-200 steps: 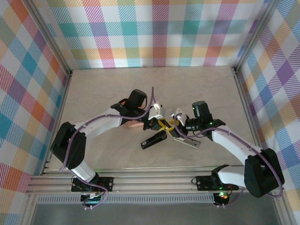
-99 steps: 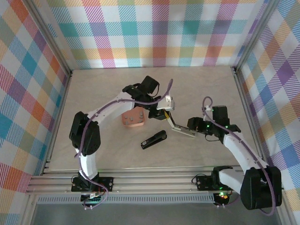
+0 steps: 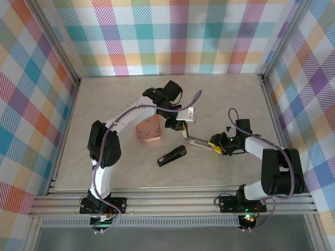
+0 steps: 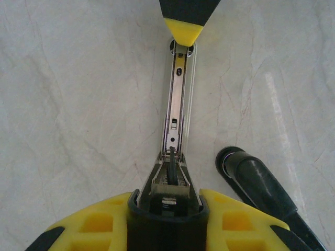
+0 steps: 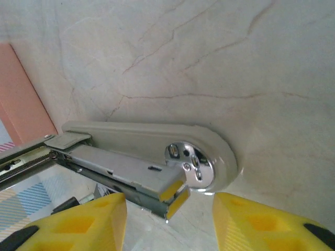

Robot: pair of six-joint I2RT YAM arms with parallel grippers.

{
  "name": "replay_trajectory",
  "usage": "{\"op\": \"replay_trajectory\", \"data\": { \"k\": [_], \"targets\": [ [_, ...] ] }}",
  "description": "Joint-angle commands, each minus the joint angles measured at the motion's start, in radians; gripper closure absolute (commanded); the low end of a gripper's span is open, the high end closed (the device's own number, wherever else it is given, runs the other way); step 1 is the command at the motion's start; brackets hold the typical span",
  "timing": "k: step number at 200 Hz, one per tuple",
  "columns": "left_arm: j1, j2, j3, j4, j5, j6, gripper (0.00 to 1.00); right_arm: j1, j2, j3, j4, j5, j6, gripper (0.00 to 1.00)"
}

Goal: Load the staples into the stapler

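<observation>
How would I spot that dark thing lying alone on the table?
On the pale table, find the salmon tray near the middle. Just right of it, nearer the arms' bases, lies the black oblong piece: unlike the grey stapler, it is dark and untouched.

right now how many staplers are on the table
2. A grey stapler, opened out, between the left gripper and right gripper; a black stapler beside it, near the orange tray. None looks hidden.
</observation>
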Motion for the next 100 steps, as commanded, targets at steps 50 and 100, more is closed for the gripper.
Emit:
{"op": "replay_trajectory", "data": {
  "k": [50,100],
  "targets": [
    [-0.023,0.052,0.116,-0.061,-0.047,0.039,0.93,0.002,0.176,0.103,0.114,-0.095,-0.011,0.74],
    [-0.06,0.121,0.2,0.02,-0.039,-0.1,0.97,0.052,0.243,0.104,0.215,-0.167,0.023,0.79]
  ]
}}
